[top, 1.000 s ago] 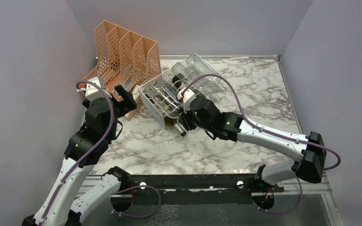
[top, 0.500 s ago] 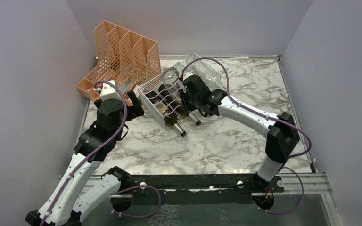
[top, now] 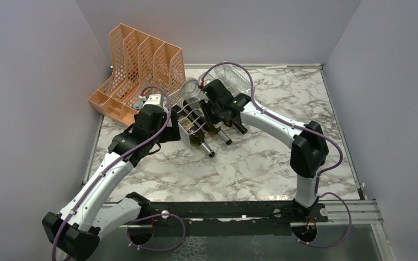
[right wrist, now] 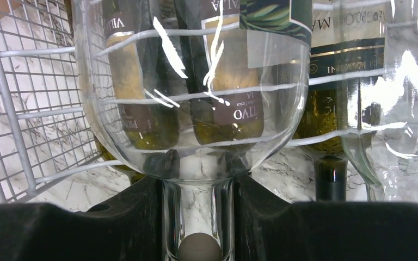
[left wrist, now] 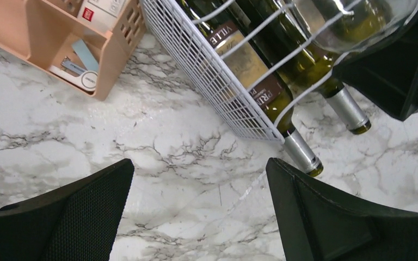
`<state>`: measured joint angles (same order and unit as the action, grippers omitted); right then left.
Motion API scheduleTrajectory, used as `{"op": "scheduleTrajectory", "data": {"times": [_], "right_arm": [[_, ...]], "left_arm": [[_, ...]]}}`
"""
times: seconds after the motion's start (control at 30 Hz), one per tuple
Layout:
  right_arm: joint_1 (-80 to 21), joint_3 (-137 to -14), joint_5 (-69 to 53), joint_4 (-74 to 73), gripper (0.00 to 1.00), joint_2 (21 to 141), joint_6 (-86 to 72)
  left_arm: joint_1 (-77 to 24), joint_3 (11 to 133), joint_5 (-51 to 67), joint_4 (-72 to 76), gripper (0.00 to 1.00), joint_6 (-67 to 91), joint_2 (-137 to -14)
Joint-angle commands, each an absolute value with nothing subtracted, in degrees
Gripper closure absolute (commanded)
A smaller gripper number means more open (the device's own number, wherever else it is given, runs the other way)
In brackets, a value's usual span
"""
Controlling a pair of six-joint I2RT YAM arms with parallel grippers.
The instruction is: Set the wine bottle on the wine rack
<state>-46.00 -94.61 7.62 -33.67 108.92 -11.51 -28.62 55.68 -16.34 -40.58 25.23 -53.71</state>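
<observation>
The white wire wine rack [top: 188, 120] stands left of the table's middle. Wine bottles [top: 204, 144] lie in it, with silver-capped necks sticking out toward the front. In the left wrist view the rack [left wrist: 223, 92] holds a tan-labelled bottle [left wrist: 250, 70] and a green one [left wrist: 318, 73]. My right gripper [top: 203, 101] is shut on the neck of a clear glass bottle [top: 191, 89] held over the rack; its neck [right wrist: 197, 212] sits between the fingers, with other bottles behind it. My left gripper [left wrist: 198, 212] is open and empty above bare marble in front of the rack.
An orange perforated file organizer [top: 141, 62] stands at the back left, touching the rack's left side; it also shows in the left wrist view [left wrist: 60, 32]. The rack's far end shows at the back. A second clear bottle shows at the right.
My right arm has carried the glass bottle back and down over the rack. My left arm has swung right, from beside the organizer to the rack's front left corner.
</observation>
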Motion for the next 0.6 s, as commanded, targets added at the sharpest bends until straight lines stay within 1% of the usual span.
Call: {"op": "scheduleTrajectory", "data": {"times": [0.0,0.17,0.23,0.3,0.37,0.4,0.57], "right_arm": [[-45.5,-99.9,7.2,-27.2,0.8,108.9,-10.1],[-45.2,-101.0,7.7,-28.8,0.63,110.1,-9.5],[-45.2,-101.1,8.3,-28.8,0.5,110.1,-9.4],[-45.2,-100.9,8.8,-28.7,0.42,110.0,-8.9],[-45.1,-100.8,8.2,-28.6,0.37,109.6,-8.4],[-45.2,-100.6,7.5,-28.5,0.32,109.2,-7.7],[-45.1,-97.9,7.9,-27.1,0.23,105.6,-7.4]], "left_arm": [[-28.7,59.0,-9.7,-43.1,0.01,22.2,-54.0],[-28.8,56.4,-11.9,-39.3,0.01,19.7,-48.6],[-28.7,56.3,-13.7,-39.0,0.01,19.7,-47.1],[-28.7,56.8,-14.4,-39.0,0.01,19.5,-46.2],[-28.7,57.5,-13.5,-39.0,0.01,18.6,-45.5],[-28.8,57.9,-12.5,-39.0,0.01,17.7,-45.4],[-28.7,59.8,-11.2,-38.8,0.01,16.4,-45.2]]}}
